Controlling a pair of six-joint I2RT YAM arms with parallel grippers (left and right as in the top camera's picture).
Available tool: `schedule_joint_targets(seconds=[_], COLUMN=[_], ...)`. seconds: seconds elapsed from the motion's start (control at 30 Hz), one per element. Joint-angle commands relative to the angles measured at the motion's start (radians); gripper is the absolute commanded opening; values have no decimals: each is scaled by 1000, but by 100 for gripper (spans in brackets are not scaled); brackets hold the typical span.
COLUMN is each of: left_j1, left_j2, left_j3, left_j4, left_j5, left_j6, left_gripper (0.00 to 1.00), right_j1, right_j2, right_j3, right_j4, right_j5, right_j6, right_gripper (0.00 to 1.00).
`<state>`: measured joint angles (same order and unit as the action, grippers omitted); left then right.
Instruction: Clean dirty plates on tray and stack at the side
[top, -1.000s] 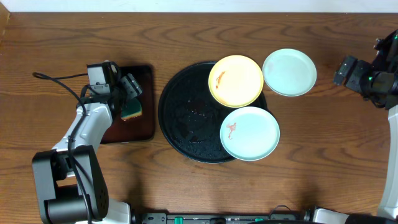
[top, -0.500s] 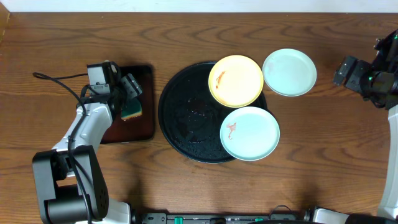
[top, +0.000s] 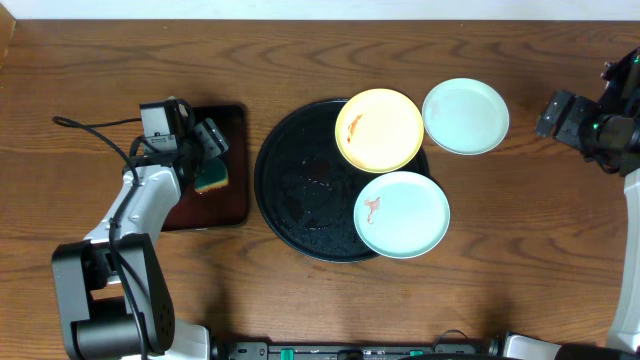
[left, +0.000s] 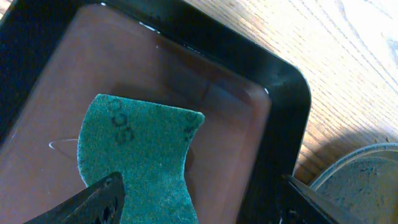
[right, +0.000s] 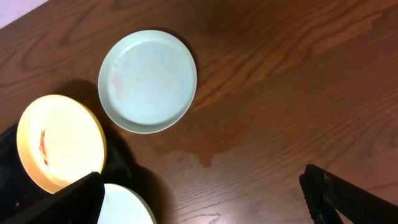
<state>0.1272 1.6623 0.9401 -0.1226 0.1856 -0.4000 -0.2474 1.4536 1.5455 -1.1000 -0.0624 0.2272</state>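
Left fingers (left: 99, 200) are spread wide and grip nothing. They hang over a green scouring sponge (left: 140, 149) with a wavy outline, which lies flat in the small rectangular dark reddish-brown tray (left: 186, 81). In the left wrist view one fingertip overlaps the sponge's near edge and the other sits off to the right over the tray's dark rim. We cannot tell whether the first one touches the sponge.

Right fingers (right: 348, 199) are also wide apart and empty. They are out at the right edge of the brown wooden bench (top: 520, 250), well apart from every plate.

The large round black tray with a raised rim (top: 300, 190) sits mid-bench, just right of the reddish-brown tray, and we note small wet glints on its floor. The round yellow shallow plate (top: 380, 130) rests on its far right part and overhangs the rim, with a red-orange smear (top: 352, 127) on the plate's left side. One pale mint-blue round plate (top: 402, 214) sits on the tray's near right part, also overhanging the rim. It is just beside the yellow plate and has a small red-orange smear (top: 372, 208) left of centre. The second pale mint-blue plate (top: 466, 117) lies flat on the bare bench right of the black tray, just beside the yellow plate. We see no clear smear on it from overhead. No plate is stacked on another.
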Motion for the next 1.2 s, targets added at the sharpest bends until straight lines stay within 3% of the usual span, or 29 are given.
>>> schedule_joint_targets(seconds=[0.0,0.77,0.93,1.17], left_j1=[0,0,0,0], left_j2=[-2,-2,-2,-2], left_j3=[3,3,3,3], left_j4=[0,0,0,0], left_j5=[12,12,12,12], left_j6=[-9,-9,-10,-9], left_gripper=[79,79,79,79], right_j1=[-2,-2,-2,-2], right_j2=[-11,-11,-11,-11], right_j3=[6,6,6,6], right_j4=[-1,-1,-42,-66], right_j5=[6,6,116,123], right_j6=[4,4,-144,-153], right_gripper=[99,99,99,99])
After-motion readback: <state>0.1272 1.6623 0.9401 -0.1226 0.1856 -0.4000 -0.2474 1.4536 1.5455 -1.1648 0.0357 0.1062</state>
